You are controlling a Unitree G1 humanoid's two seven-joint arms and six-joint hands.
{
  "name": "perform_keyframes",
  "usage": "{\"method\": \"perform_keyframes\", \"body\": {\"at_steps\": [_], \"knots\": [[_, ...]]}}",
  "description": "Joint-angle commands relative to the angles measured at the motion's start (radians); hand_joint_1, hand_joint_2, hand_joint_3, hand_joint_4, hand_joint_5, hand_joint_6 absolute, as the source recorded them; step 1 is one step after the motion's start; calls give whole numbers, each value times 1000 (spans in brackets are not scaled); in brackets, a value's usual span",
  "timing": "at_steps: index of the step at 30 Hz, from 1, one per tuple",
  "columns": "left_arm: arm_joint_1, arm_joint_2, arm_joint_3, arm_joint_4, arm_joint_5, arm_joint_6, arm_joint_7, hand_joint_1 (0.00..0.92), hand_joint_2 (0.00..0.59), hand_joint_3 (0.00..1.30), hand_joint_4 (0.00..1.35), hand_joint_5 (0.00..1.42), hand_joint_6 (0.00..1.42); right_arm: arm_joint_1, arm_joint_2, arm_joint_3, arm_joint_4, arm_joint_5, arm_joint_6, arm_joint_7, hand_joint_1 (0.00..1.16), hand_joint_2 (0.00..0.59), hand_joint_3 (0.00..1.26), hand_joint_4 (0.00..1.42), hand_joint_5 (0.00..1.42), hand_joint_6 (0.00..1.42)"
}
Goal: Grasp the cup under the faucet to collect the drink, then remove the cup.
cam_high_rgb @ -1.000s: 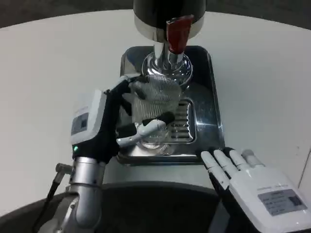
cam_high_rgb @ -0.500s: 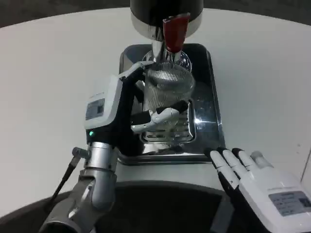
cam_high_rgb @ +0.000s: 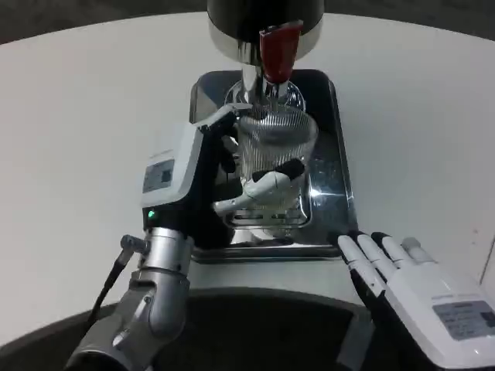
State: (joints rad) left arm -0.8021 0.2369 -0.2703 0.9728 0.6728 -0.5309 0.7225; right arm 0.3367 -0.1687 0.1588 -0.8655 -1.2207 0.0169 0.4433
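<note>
You see the left hand [cam_high_rgb: 203, 185] with white back, green light, silver forearm; the right hand [cam_high_rgb: 421, 290] has a grey label.

Dim, muted light, white surface [cam_high_rgb: 93, 116] looks greyish. Glare on metal tray [cam_high_rgb: 336, 166]. Soft overall focus, slight blur; dark shadow along bottom edge.

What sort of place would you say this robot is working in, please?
Probably a drinks-serving test bench: a beverage dispenser with a red tap lever stands over a metal drip tray on a white table, while the left hand holds a ribbed glass cup beneath the faucet.
</note>
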Motion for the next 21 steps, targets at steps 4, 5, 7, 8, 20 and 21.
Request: {"method": "perform_keyframes", "body": {"at_steps": [4, 5, 7, 8, 20, 21], "knots": [[-17, 23, -12, 25, -18, -30, -9, 152, 26, 420, 404, 697, 1027, -2, -3, -7, 16, 13, -8, -22, 790, 267, 0, 0, 0, 0], [-18, 25, -13, 27, -18, -32, -11, 143, 13, 391, 372, 670, 999, -2, -3, -7, 17, 13, -8, -23, 790, 267, 0, 0, 0, 0], [-19, 29, -16, 30, -19, -37, -13, 128, 2, 358, 318, 622, 944, -3, -2, -7, 19, 13, -7, -24, 791, 268, 0, 0, 0, 0], [-19, 31, -18, 31, -19, -38, -13, 122, 0, 345, 302, 605, 919, -3, -1, -7, 19, 13, -6, -24, 792, 268, 0, 0, 0, 0], [0, 65, -22, 7, -35, -54, -10, 94, 0, 293, 243, 532, 792, -8, 1, -2, 25, 14, -6, -29, 800, 271, 0, 0, 0, 0], [9, 70, -19, -4, -41, -57, -11, 90, 0, 299, 253, 532, 795, -8, 1, -2, 25, 13, -6, -29, 800, 272, 0, 0, 0, 0]]}}
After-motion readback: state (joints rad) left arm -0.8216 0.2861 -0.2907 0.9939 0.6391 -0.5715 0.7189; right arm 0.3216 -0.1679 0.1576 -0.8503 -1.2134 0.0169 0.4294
